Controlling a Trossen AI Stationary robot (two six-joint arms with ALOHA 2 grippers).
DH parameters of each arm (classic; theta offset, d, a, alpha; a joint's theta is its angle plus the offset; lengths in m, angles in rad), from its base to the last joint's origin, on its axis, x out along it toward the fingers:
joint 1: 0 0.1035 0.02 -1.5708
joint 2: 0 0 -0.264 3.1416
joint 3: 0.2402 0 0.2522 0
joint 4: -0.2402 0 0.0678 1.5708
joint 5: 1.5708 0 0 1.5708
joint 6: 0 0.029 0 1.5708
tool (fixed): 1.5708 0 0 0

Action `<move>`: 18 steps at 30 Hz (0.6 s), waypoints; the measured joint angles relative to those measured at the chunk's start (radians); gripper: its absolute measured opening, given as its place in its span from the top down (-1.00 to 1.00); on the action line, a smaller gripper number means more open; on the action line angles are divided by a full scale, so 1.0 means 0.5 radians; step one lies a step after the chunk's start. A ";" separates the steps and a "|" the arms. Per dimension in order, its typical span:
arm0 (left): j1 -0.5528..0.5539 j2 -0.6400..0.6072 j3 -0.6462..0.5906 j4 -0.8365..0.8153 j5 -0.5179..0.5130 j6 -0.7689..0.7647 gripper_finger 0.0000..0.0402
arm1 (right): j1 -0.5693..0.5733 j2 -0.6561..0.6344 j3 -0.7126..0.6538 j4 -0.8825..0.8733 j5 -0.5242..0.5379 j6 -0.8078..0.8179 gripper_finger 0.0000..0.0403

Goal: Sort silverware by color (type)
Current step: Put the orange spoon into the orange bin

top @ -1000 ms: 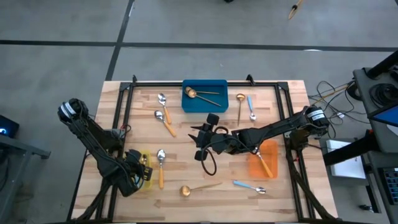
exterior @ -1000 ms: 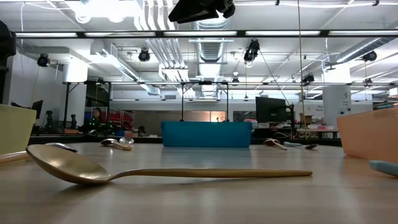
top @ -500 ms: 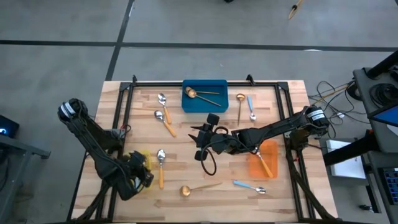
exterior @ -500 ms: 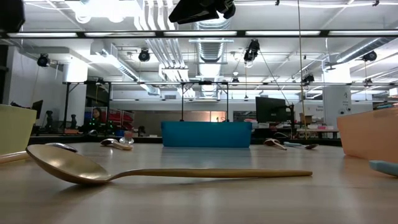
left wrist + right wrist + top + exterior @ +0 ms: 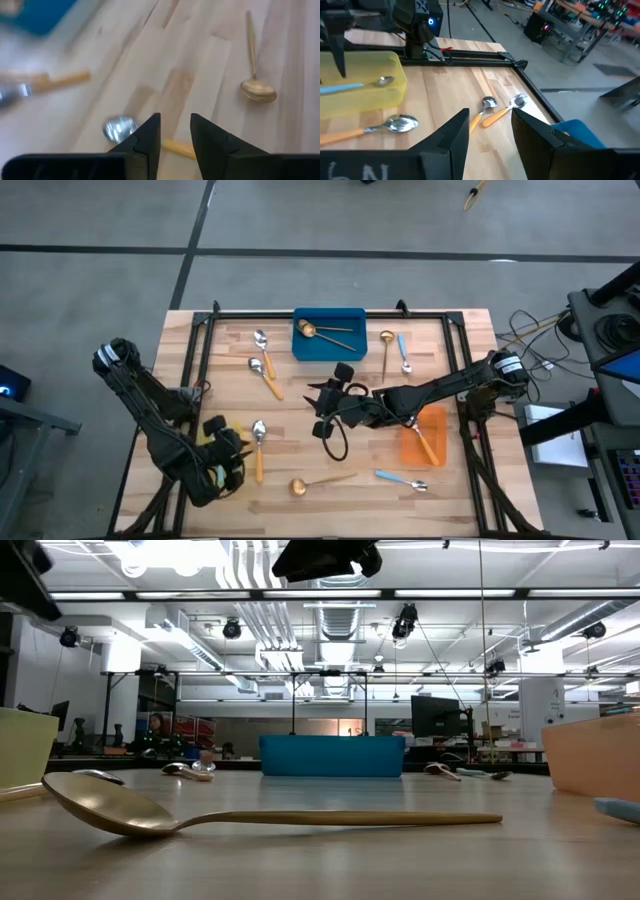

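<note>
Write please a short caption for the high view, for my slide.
Two arms sort spoons on the table; gold ones lie in the blue bin.

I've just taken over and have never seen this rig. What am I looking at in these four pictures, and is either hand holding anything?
It is a two-armed robot at a wooden table. The high view looks straight down. The low view sits at table level, right behind a gold spoon. The other two views look out from each wrist, past that arm's own two fingers. The left hand is by the yellow bin, and the right hand is over the table's middle. Both are open and empty. Loose spoons lie around, such as an orange-handled spoon and a blue-handled spoon. The blue bin holds gold spoons, and the orange bin holds an orange-handled one.
</note>
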 joint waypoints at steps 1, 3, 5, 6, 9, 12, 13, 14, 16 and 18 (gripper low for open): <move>0.005 -0.003 0.001 0.022 -0.026 0.132 0.59 | 0.000 0.000 0.000 0.000 -0.009 0.038 0.31; 0.017 -0.013 0.001 0.081 -0.050 0.401 0.62 | 0.000 0.000 0.000 0.000 -0.057 0.096 0.31; 0.018 -0.016 0.001 0.183 -0.071 0.726 0.62 | 0.000 0.000 0.000 0.001 -0.102 0.149 0.31; 0.018 -0.017 0.001 0.249 -0.073 0.899 0.63 | 0.000 0.000 0.000 0.001 -0.105 0.174 0.31; 0.032 -0.017 0.000 0.444 -0.076 1.342 0.63 | 0.000 0.000 0.000 0.002 -0.104 0.248 0.31; 0.061 -0.018 -0.013 0.604 -0.085 1.675 0.63 | 0.000 0.000 0.000 0.003 -0.104 0.289 0.31; 0.072 -0.018 -0.024 0.664 -0.086 1.784 0.63 | 0.000 0.000 0.000 0.004 -0.104 0.297 0.31; 0.082 -0.019 -0.039 0.725 -0.086 1.891 0.63 | 0.000 0.000 0.000 0.004 -0.103 0.299 0.31; 0.110 -0.019 -0.078 0.840 -0.084 2.077 0.63 | 0.000 0.000 0.000 0.005 -0.103 0.303 0.31; 0.153 -0.019 -0.123 0.945 -0.078 2.206 0.63 | 0.000 0.000 0.001 0.004 -0.104 0.303 0.31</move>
